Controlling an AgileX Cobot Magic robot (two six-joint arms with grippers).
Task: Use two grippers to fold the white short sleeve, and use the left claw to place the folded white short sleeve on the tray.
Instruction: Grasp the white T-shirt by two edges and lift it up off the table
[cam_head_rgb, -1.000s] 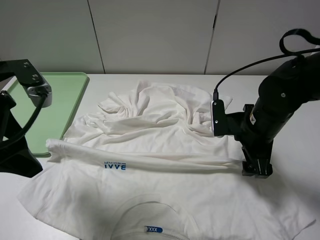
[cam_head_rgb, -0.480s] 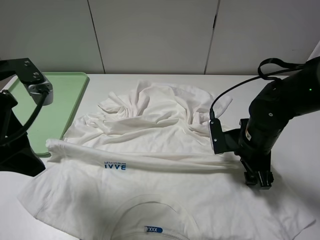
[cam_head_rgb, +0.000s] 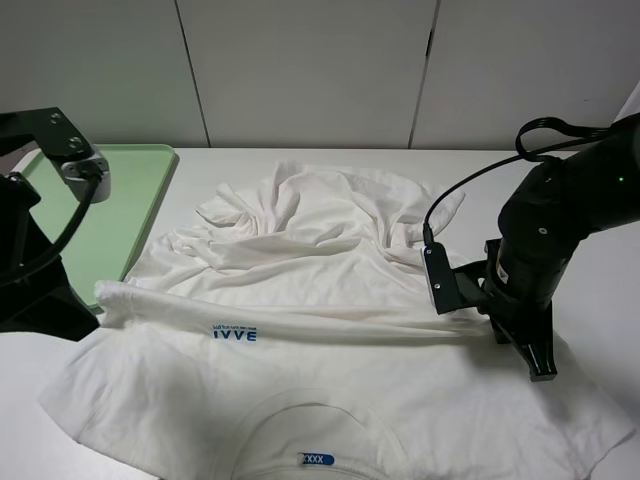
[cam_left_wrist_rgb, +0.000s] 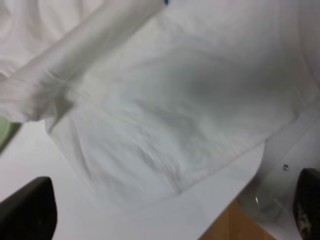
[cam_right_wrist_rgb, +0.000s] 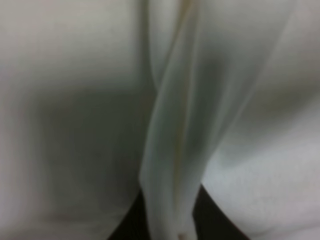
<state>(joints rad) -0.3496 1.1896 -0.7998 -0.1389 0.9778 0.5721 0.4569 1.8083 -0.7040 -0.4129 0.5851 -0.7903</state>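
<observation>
Obs: white short sleeve collar toward camera, folded ridge running left–right; right hand pinching shirt fabric; left hand spread.

The right arm was bulky matte black with a looped black cable; the left arm black, bearing a silvery wrist box

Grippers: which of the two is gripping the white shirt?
The right gripper: its jaws are shut on a pinched fold of the white short sleeve. The left gripper hangs open over the shirt's edge, holding nothing.
</observation>
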